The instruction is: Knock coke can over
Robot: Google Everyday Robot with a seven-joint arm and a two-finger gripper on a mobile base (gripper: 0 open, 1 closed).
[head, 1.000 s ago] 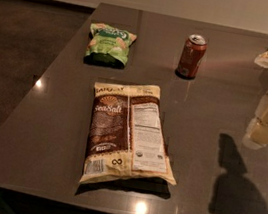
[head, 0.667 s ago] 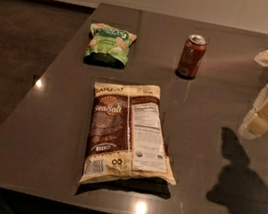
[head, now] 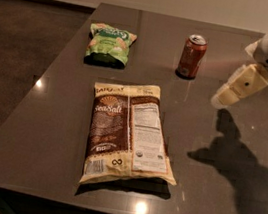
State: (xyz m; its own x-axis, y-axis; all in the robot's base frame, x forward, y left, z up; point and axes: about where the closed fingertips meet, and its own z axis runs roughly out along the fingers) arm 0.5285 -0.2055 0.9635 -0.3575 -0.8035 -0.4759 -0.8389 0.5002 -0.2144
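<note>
Roughly side-on setup: gripper [head: 229, 94] hangs at right of frame, apart from the upright coke can [head: 191, 56].
Can stands upper centre on the table [head: 44, 130], away from green chip bag [head: 109, 44] and sea-salt bag [head: 129, 133], likely leaving a free sideways push; gripper's fully open.

Glossy table [head: 53, 167]; metal coke can [head: 191, 56]; matt plastic pincer [head: 220, 99] right of can

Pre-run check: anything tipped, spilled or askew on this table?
Nothing stands out. The coke can stands upright, the green chip bag and brown snack bag lie flat, and the gripper hangs clear right of the can.
</note>
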